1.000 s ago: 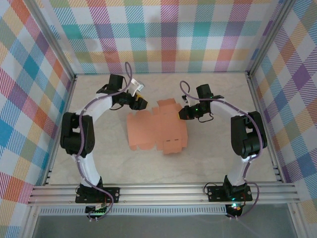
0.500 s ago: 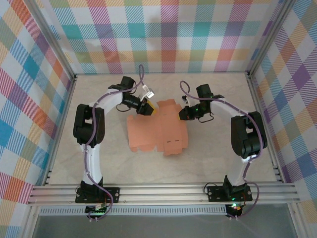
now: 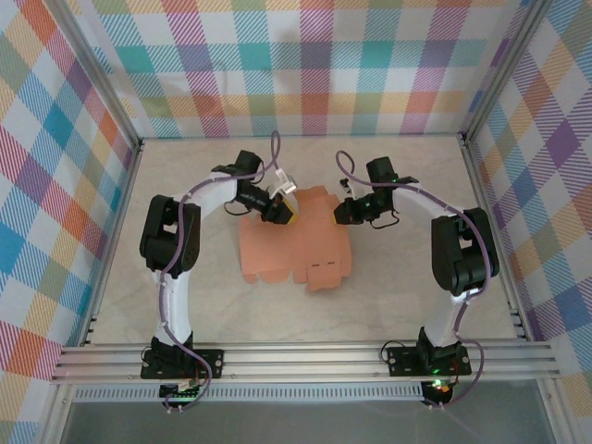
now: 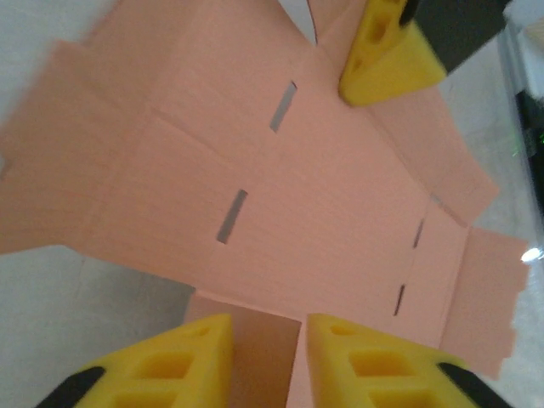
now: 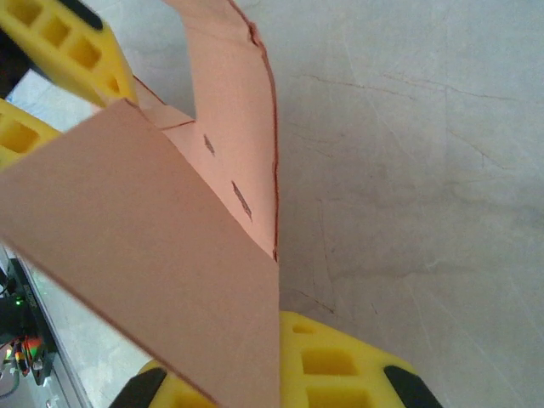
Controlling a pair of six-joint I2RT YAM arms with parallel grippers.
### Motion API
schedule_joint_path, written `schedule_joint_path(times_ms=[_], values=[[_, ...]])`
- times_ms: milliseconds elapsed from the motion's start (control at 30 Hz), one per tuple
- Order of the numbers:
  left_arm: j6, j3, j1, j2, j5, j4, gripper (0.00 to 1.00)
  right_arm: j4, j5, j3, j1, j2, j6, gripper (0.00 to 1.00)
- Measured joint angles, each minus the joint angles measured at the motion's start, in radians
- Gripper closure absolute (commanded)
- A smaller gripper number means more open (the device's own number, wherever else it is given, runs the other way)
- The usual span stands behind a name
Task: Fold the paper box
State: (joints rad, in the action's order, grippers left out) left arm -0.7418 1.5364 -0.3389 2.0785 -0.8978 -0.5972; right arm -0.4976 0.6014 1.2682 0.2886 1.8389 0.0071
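Treat the paper box (image 3: 294, 239), lying unfolded on the surface (image 3: 416, 305), as light thin card that creases readily and slides; take it by a flap edge near a score line. The left tool (image 3: 280, 211), at the box's far edge near the middle, stands narrow astride a flap, not clearly pinching; the right tool (image 3: 344, 213), at its far-right edge, is clamped on a raised flap, which hides much of it in the right wrist view.

paper box (image 4: 323, 195) cropped at top edge, right hand (image 5: 255, 361) half behind it
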Motion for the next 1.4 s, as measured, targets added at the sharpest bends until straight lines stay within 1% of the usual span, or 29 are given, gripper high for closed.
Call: schedule_joint_path(times_ms=[33, 67, 100, 367, 600, 733, 800, 867, 967, 1033, 1100, 1167, 1200, 1333, 1400], values=[[0.006, -0.023, -0.01, -0.011, 0.02, 0.019, 0.8, -0.004, -0.003, 0.0, 0.001, 0.0, 0.003, 1.0], [0.012, -0.042, -0.019, -0.023, 0.04, 0.035, 0.82, -0.006, -0.006, 0.0, 0.001, 0.0, 0.004, 1.0], [0.017, -0.056, -0.027, -0.034, 0.06, 0.05, 0.86, -0.006, -0.008, 0.0, 0.001, 0.0, 0.004, 1.0], [0.023, -0.113, -0.092, -0.087, 0.261, 0.12, 0.85, 0.0, -0.016, 0.0, 0.001, 0.0, 0.012, 1.0], [0.035, -0.135, -0.111, -0.093, 0.348, 0.141, 0.83, 0.001, -0.018, 0.0, 0.001, -0.002, 0.012, 1.0], [0.054, -0.135, -0.112, -0.093, 0.385, 0.15, 0.77, 0.002, -0.018, 0.0, 0.001, -0.009, 0.014, 1.0], [0.064, -0.135, -0.112, -0.093, 0.388, 0.159, 0.75, 0.002, -0.021, 0.0, 0.001, -0.018, 0.014, 1.0], [0.075, -0.135, -0.112, -0.096, 0.386, 0.166, 0.71, 0.002, -0.031, 0.0, 0.001, -0.031, 0.014, 1.0], [0.092, -0.152, -0.112, -0.123, 0.384, 0.194, 0.67, 0.002, -0.045, 0.0, 0.001, -0.047, 0.013, 1.0], [0.103, -0.174, -0.112, -0.157, 0.387, 0.217, 0.6, 0.002, -0.047, 0.0, 0.001, -0.052, 0.013, 1.0], [0.119, -0.19, -0.111, -0.192, 0.391, 0.24, 0.58, 0.002, -0.053, 0.0, 0.001, -0.053, 0.011, 1.0], [0.127, -0.204, -0.109, -0.225, 0.399, 0.266, 0.46, 0.001, -0.053, 0.0, 0.001, -0.053, 0.011, 1.0], [0.131, -0.211, -0.108, -0.238, 0.404, 0.282, 0.44, 0.001, -0.054, 0.0, 0.001, -0.053, 0.011, 1.0], [0.151, -0.229, -0.104, -0.272, 0.431, 0.334, 0.44, 0.001, -0.056, 0.0, 0.001, -0.054, 0.011, 1.0], [0.152, -0.237, -0.103, -0.277, 0.446, 0.352, 0.46, 0.001, -0.056, 0.0, 0.001, -0.054, 0.011, 1.0]])
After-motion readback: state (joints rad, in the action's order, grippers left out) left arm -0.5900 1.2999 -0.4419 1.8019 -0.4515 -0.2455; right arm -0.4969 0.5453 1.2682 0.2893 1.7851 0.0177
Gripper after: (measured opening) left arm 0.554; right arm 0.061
